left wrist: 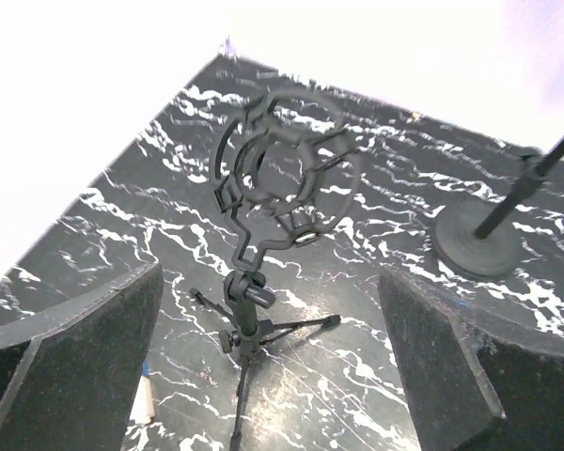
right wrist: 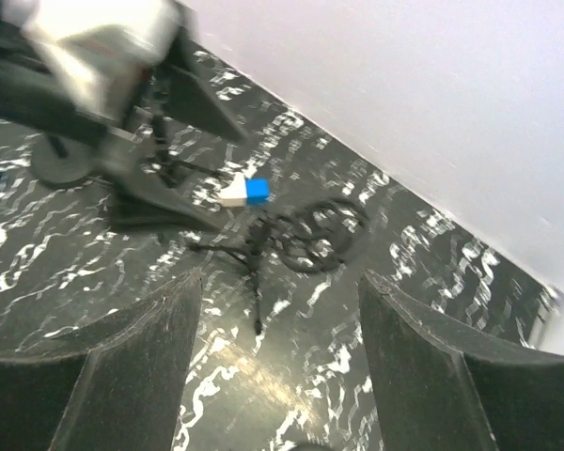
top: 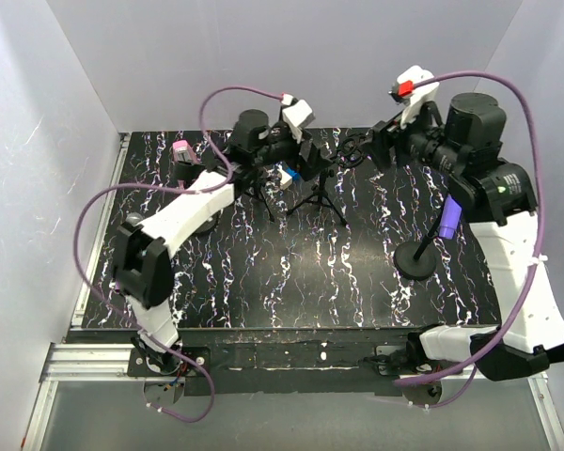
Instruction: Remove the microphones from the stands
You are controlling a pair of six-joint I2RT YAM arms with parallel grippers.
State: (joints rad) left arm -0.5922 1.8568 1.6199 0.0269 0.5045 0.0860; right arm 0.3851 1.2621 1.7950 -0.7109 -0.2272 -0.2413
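A black tripod stand (top: 321,193) stands at the back middle of the table, topped by an empty ring-shaped shock mount (left wrist: 282,169). It also shows in the right wrist view (right wrist: 305,230). A second stand with a round black base (top: 415,260) and a thin pole carries a purple microphone (top: 451,216) near my right arm. Only its base (left wrist: 477,246) and pole show in the left wrist view. My left gripper (top: 303,155) is open and empty, just left of the tripod (left wrist: 271,310). My right gripper (top: 383,146) is open and empty, right of the shock mount (right wrist: 280,282).
A small blue and white block (top: 289,176) lies behind the tripod and also shows in the right wrist view (right wrist: 244,193). A pink object (top: 181,150) sits at the back left. White walls enclose the black marbled tabletop (top: 291,272) on three sides.
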